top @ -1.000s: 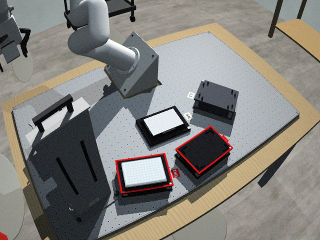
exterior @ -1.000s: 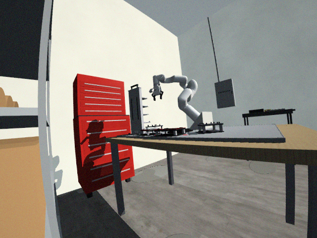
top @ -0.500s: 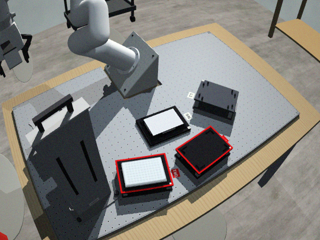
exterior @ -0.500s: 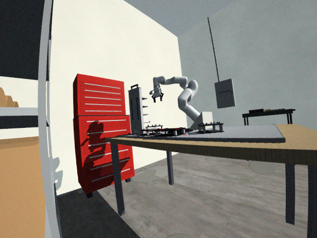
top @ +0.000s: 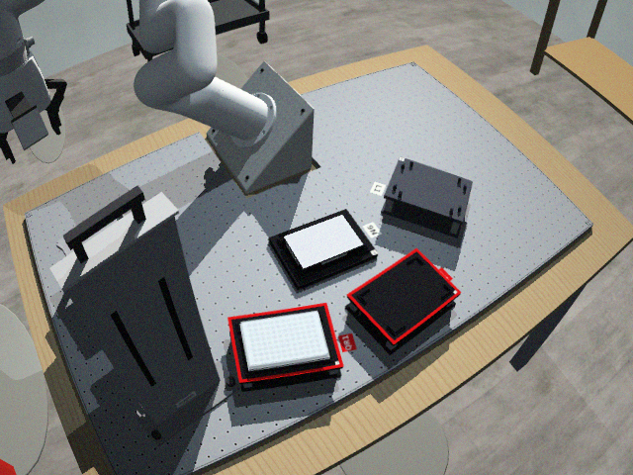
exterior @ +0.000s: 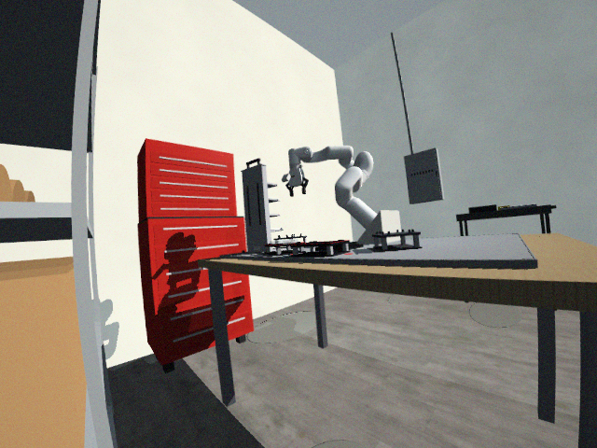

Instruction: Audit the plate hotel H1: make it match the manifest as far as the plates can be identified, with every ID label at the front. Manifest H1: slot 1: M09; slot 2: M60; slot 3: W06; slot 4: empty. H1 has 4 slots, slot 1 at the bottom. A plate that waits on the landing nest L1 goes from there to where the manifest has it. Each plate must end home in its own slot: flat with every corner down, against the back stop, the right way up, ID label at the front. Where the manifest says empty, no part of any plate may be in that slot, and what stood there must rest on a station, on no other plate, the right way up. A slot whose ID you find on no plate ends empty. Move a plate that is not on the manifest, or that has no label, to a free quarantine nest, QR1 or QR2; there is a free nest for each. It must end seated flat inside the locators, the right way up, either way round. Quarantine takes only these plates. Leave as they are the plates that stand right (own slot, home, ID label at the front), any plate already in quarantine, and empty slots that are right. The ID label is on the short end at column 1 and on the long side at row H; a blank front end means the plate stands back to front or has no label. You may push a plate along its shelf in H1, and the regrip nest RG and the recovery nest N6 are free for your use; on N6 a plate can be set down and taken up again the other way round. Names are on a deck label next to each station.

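While the fingers stand spread wide with nothing between them, the gripper point(exterior: 297, 189) hangs in the air beside the front of the plate hotel point(exterior: 254, 203), at about the height of its upper shelves; in the top view it shows only at the upper left edge of the frame.

The step in hand looks like an approach to a shelf of the hotel. To do it well, the arm should line up square to the shelf fronts, level the fingers with one shelf, and go in straight so nothing tips a plate off its corners. Which shelves carry plates, and what their labels read, cannot be told from either view.

Further right in the top view, a white well plate point(top: 284, 340) sits in the red-framed nest point(top: 232, 343) at lower centre. Above it a plain white plate point(top: 322, 239) lies on the black nest point(top: 278, 249). Right again, the second red-framed nest point(top: 402, 256) holds nothing visible, and the grey landing nest point(top: 428, 186) at upper right appears bare as well.
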Robot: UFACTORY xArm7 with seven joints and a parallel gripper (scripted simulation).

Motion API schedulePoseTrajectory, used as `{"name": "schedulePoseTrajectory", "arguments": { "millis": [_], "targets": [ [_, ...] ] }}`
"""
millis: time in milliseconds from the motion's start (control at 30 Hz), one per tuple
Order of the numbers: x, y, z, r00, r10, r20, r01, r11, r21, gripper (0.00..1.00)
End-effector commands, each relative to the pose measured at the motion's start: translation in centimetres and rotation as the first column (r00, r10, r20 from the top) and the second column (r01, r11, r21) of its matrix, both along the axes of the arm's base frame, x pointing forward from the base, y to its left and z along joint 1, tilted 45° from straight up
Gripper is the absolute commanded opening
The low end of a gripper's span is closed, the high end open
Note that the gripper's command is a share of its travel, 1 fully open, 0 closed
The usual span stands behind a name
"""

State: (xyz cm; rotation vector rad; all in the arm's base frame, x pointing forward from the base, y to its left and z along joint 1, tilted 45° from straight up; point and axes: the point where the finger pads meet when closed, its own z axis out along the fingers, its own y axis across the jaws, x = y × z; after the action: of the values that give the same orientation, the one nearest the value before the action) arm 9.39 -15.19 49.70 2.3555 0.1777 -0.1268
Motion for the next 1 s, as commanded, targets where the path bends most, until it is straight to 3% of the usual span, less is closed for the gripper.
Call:
{"name": "schedulePoseTrajectory", "arguments": {
  "millis": [0, 967],
  "targets": [
    [0.0, -0.4, -0.3, 1.000, 0.001, 0.002, -0.001, 1.000, -0.004, 1.00],
    [-0.2, -3.6, -3.5, 1.000, 0.001, 0.002, -0.001, 1.000, -0.004, 1.00]
  ]
}}
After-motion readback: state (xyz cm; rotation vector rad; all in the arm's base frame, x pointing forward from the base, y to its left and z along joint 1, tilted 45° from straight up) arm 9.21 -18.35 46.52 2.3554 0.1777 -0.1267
